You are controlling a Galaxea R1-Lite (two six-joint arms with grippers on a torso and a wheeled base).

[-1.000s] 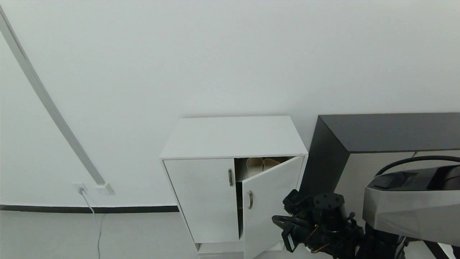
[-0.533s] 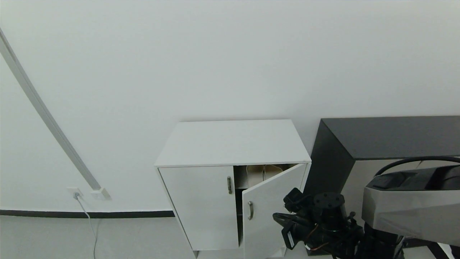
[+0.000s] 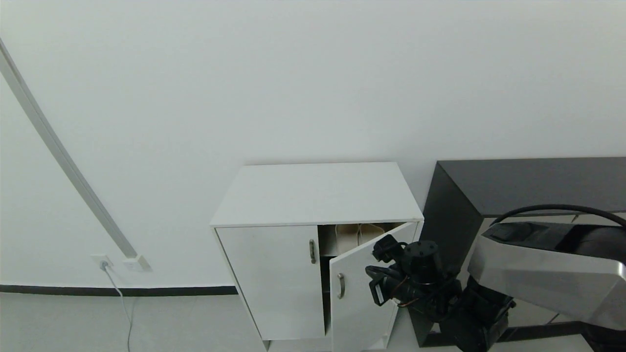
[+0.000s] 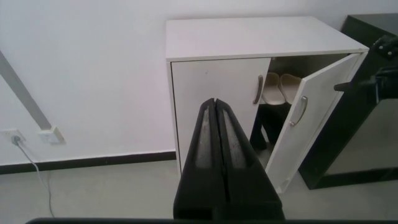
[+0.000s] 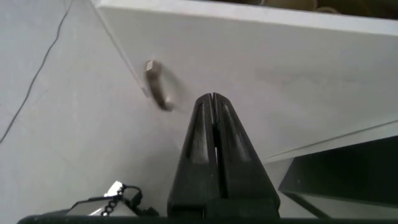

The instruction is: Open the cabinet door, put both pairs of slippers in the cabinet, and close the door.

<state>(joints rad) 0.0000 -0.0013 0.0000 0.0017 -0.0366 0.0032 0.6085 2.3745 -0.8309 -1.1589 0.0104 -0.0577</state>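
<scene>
Slippers (image 4: 280,87) inside; door-closing step. Right gripper (image 5: 213,99) pinched together, empty, just off the ajar door (image 3: 359,303). Next: push it flush.

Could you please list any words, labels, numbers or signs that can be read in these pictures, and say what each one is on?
There is no readable text.
The white cabinet, its shut left door and its open right door are plain, with no label or number.
The slippers inside show no print that can be made out.
The wall socket and the dark table bear no visible markings.
</scene>
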